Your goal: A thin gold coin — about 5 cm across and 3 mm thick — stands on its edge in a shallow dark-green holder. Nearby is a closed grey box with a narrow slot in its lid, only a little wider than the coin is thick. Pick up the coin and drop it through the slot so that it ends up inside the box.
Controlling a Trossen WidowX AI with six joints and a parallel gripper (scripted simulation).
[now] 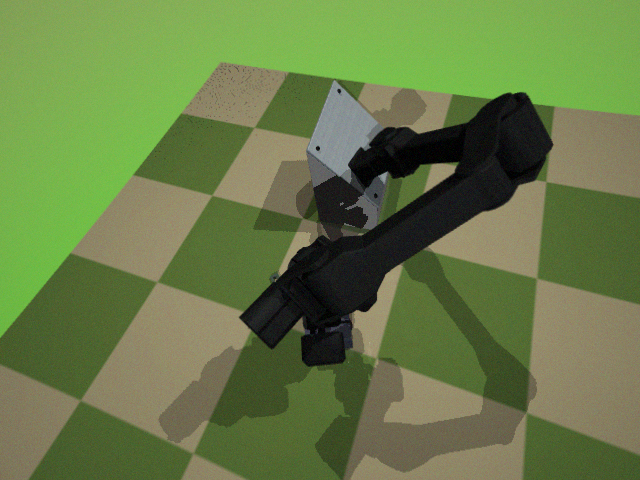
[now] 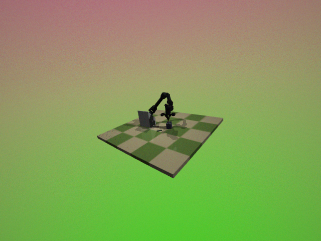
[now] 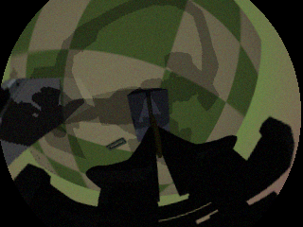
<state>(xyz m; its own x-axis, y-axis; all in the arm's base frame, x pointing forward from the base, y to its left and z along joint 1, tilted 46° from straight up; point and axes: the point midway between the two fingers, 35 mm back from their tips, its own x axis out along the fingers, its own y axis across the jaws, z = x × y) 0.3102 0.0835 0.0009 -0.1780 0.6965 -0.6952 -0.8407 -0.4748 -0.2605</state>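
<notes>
Gripper [image 3: 153, 148] down at the dark box, the coin lying apart from it, mid-table; coin likely light, stiff, slippery.

No text, label, number or sign can be read anywhere.
</notes>
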